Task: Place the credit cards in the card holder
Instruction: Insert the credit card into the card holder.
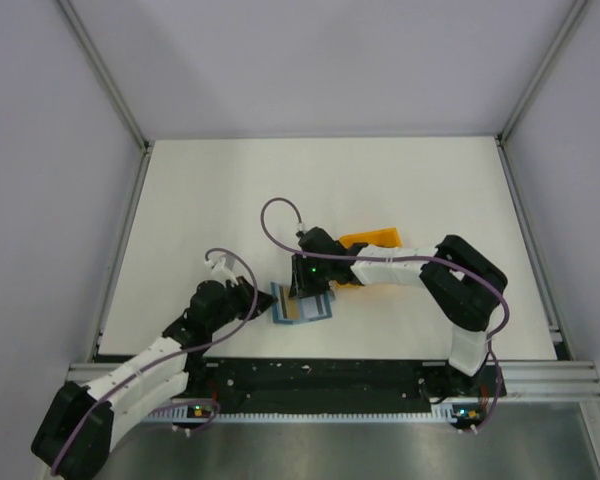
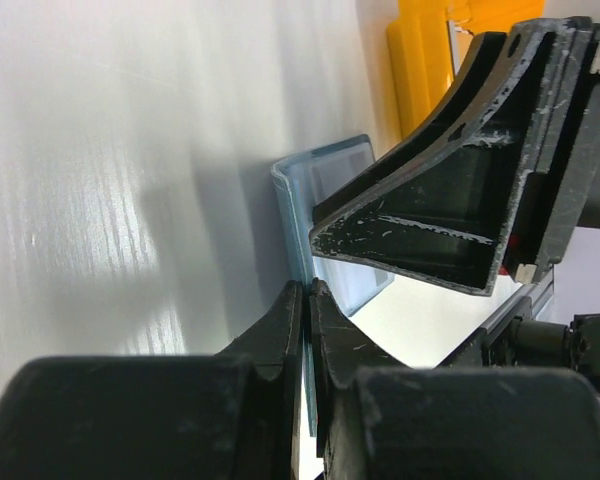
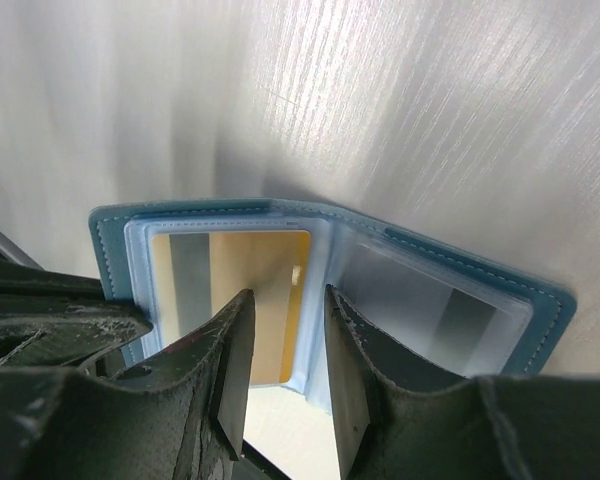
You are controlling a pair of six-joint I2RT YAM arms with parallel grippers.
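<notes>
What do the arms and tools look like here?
Left arm and right arm match: white link shells, black joints, a purple cable looping off each wrist. Left tool and right tool are black and scratched, with wedge-shaped ribbed fingers. Green light on the right wrist.

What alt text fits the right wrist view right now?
A blue wallet sits open on the white table, a tan card in its left clear pocket. The right fingers stand apart just over that card.
</notes>
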